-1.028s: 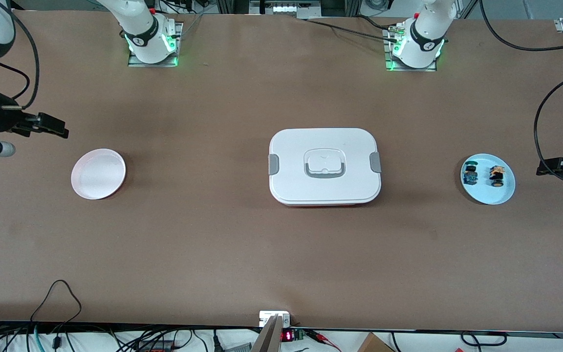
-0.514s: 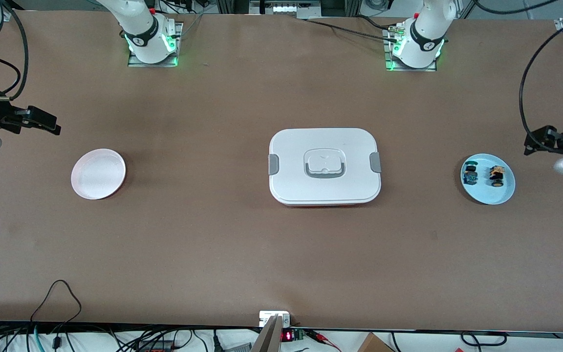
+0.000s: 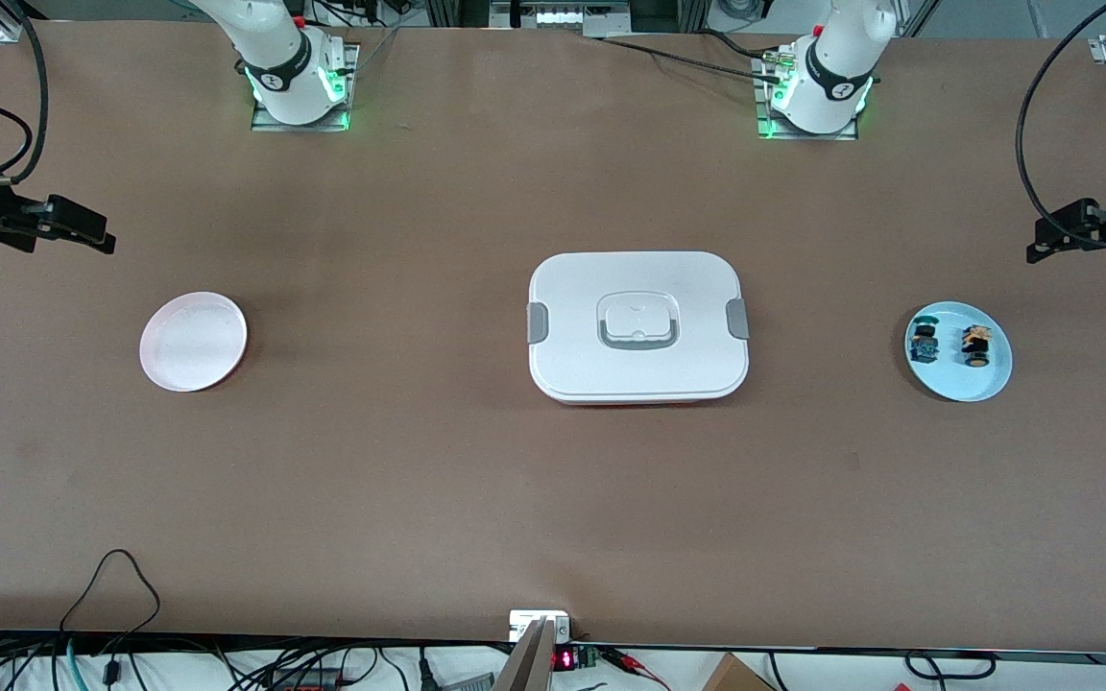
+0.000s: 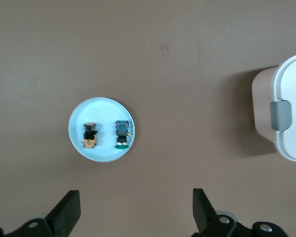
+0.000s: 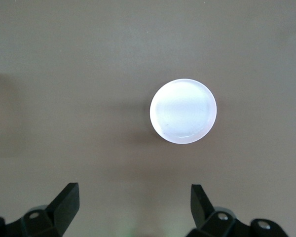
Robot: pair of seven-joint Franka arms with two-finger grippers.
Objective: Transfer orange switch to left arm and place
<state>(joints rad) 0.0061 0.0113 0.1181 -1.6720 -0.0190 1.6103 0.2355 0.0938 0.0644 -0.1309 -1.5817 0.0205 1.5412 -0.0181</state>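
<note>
orange switch [image 3: 975, 345] on blue plate [image 3: 958, 384] at left-arm bench end, 3 o'clock of box [image 3: 637, 326] | tiny, light, rigid; pinch black sides | left hand [image 4: 133, 217] released, over bench by plate | right hand [image 5: 133, 215] released, waits near white plate [image 3: 193, 341]

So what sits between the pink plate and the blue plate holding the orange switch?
The box, lid on, stands midway between the pink plate and the blue plate with the orange switch; the front view shows it.
</note>
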